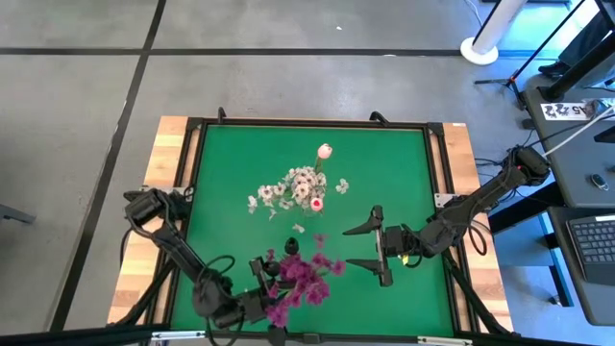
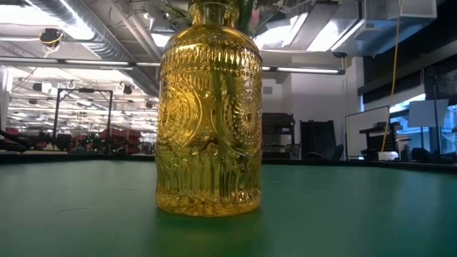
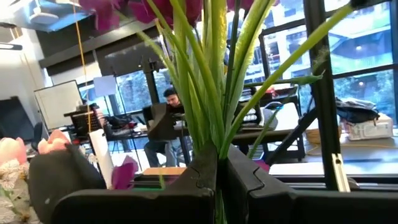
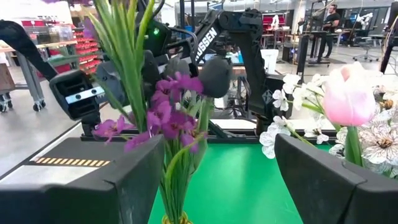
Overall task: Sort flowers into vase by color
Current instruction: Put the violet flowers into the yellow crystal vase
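High view: your left tool point(image 1: 272, 288) sat at the desk's point(image 1: 221, 183) near edge, clamped on the green stems of the magenta sprigs point(image 1: 306, 276). The white blossoms point(image 1: 300, 186) and a pink tulip point(image 1: 325, 151) stood mid-desk. Your right tool point(image 1: 373, 246) hung just right of the sprigs, fingers spread wide, holding nothing.

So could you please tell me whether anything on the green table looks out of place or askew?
Nothing stands out. The white and pink flowers sit together at mid-table, the left gripper is shut on the magenta-purple flowers near the front edge, and the open right gripper hangs beside them.
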### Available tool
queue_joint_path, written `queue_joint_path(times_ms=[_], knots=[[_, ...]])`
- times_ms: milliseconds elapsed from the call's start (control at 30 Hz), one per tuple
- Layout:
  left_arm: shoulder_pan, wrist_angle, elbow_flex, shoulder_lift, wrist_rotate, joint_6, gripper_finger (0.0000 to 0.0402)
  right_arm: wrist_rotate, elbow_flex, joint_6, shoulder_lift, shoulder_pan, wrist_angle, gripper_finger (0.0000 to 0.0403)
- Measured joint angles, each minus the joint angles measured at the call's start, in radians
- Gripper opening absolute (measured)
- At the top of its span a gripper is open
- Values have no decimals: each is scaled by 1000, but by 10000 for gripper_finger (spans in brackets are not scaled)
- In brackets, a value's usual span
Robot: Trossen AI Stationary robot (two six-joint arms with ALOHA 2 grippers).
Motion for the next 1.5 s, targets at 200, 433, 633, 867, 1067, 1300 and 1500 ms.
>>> queue_joint_path(times_ms=[200, 433, 633, 867, 1067, 1300, 1500], knots=[[2, 3, -7, 0, 1, -12, 0, 0, 0, 0, 0, 0, -8, 303], [3, 5, -84, -1, -21, -121, 0, -1, 0, 0, 0, 0, -8, 303], [2, 6, -107, -1, -26, -158, 0, -2, 0, 0, 0, 0, -8, 303], [5, -11, -146, -1, -26, -250, 0, -2, 0, 0, 0, 0, -7, 303], [21, -168, -151, -1, -26, -415, 0, -2, 0, 0, 0, 0, -8, 303], [41, -337, -151, -1, -26, -585, 0, -2, 0, 0, 0, 0, -8, 303], [41, -383, -151, -1, -27, -632, 0, -2, 0, 0, 0, 0, -9, 303]])
